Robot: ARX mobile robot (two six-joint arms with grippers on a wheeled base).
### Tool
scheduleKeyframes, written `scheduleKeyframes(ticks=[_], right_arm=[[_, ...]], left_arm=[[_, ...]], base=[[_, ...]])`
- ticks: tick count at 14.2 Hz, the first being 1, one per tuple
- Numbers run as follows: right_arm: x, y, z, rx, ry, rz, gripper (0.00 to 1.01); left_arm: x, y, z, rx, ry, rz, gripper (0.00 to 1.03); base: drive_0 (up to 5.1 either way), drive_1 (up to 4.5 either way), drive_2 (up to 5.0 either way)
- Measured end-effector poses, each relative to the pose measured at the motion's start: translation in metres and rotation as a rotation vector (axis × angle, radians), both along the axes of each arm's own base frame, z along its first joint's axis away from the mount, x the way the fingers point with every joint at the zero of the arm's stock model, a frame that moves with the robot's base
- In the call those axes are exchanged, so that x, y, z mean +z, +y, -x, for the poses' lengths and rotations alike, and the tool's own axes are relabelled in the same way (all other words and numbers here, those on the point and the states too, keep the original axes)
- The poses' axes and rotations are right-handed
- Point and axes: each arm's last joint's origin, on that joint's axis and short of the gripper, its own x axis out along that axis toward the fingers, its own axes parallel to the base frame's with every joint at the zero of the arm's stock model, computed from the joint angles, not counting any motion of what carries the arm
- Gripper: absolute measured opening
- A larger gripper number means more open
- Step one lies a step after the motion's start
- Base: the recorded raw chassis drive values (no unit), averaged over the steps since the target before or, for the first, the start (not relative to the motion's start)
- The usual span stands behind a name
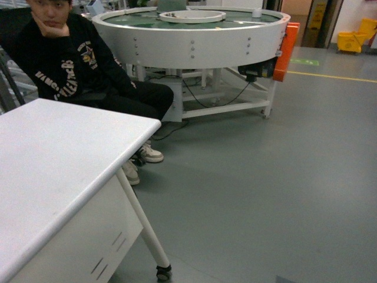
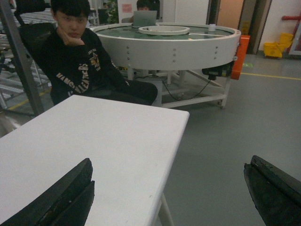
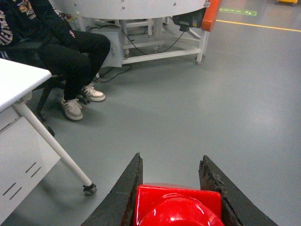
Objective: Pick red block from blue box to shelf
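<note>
— Two dark fingers of the right gripper press against the sides of the red block, one on each flank. That claw is clamped on it.

— Where is the block, then?

— Held in the air above the grey floor, at the bottom edge of the right wrist view. Only its upper part shows, so I cannot tell its long axis. A rounded, glossy bulge sits on the face turned toward the camera; that looks like the stud, so the stud side points back along the gripper toward the wrist.

— And the other arm?

— The left gripper has its jaws spread wide, one dark finger low on the left over the white table, the other low on the right over the floor. Nothing sits between them.

— What else is around?

— A seated person in a black sweatshirt just past the table's far edge, chin on one hand, white sneakers on the floor. Behind is a round white conveyor table with an orange panel on its right side. A yellow mop bucket stands far back on the right.
</note>
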Motion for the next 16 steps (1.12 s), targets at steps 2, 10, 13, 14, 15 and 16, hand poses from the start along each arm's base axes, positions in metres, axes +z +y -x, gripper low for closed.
scheduleKeyframes(ticks=[2,10,13,14,15,16], right_arm=[[0.0003,0.0,0.0001,0.0,-0.003,0.0,0.29],[0.0001,-0.0001,0.0,0.0,-0.002,0.0,0.29],[0.0001,0.0,0.0,0.0,-0.001,0.0,0.29],[0.0001,-0.0001,-0.0001,0.0,-0.002,0.0,0.29],[-0.0003,-0.0001,0.0002,0.0,0.003,0.0,0.29],[0.0005,-0.0001,0.0001,0.0,-0.005,0.0,0.29]], left_arm=[[0.0002,0.0,0.0,-0.001,-0.002,0.0,0.98],[0.0001,0.0001,0.0,0.003,-0.002,0.0,0.98],[0.0001,0.0,0.0,0.0,-0.001,0.0,0.98],[0.0001,0.0001,0.0,0.002,-0.001,0.0,0.98],[0.0,0.0,0.0,-0.001,0.0,0.0,0.98],[0.0003,0.0,0.0,-0.001,-0.003,0.0,0.98]], base=[[-1.6,1.57,-4.8],[-1.7,2.57,-6.0],[-1.8,2.53,-6.1],[-1.6,2.73,-5.9],[-1.5,2.78,-5.8],[-1.6,2.75,-5.9]])
